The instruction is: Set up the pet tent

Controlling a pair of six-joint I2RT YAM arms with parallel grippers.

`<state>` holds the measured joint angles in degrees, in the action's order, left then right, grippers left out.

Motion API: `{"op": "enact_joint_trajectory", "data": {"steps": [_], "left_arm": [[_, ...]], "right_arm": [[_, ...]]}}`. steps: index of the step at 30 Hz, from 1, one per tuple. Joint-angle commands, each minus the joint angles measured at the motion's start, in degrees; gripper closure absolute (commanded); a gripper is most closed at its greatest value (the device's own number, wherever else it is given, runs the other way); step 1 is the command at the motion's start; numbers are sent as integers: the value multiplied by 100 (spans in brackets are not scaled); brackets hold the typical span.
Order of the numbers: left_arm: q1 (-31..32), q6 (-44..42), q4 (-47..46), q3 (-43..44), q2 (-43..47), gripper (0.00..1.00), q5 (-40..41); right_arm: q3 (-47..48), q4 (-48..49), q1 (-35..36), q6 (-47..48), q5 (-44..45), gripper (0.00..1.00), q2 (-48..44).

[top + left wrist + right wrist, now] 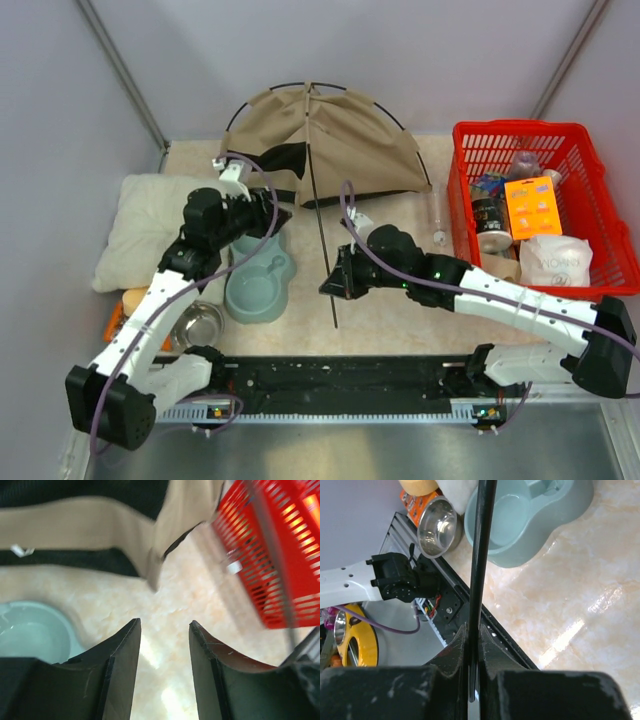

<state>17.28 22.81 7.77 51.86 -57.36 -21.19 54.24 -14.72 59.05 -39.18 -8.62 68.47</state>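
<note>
At upper centre the pet tent (350,140) lies half-collapsed, so the right tool (472,632) pinches its loose black pole (481,555), likely to steer it, while the left tool (165,622) hangs partly open, empty, beside that tent.

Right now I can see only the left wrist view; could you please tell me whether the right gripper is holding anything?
Observer: Yes, the right gripper is shut on a thin black pole.
Operator: Thank you. Where does that pole lead?
Observer: In the top view its far end reaches the top of the pet tent.
Operator: And what lies on the left side of my arm?
Observer: A cream pillow lies there.
</note>
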Motion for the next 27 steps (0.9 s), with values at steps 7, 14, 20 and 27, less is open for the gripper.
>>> {"op": "enact_joint_trajectory", "data": {"steps": [7,14,20,27], "left_arm": [[4,-339,-2953,-1414,-380,42,-421],[56,-110,-4818,-1810,-1048,32,-317],[100,-478,-5980,-2022,-1444,31,98],[197,-698,-7524,-2381,-1997,35,361]], "right_arm": [[447,399,-60,7,1,100,-167],[482,444,-60,16,-8,100,-176],[544,488,-60,77,10,100,-132],[605,461,-69,139,36,100,-79]]}}
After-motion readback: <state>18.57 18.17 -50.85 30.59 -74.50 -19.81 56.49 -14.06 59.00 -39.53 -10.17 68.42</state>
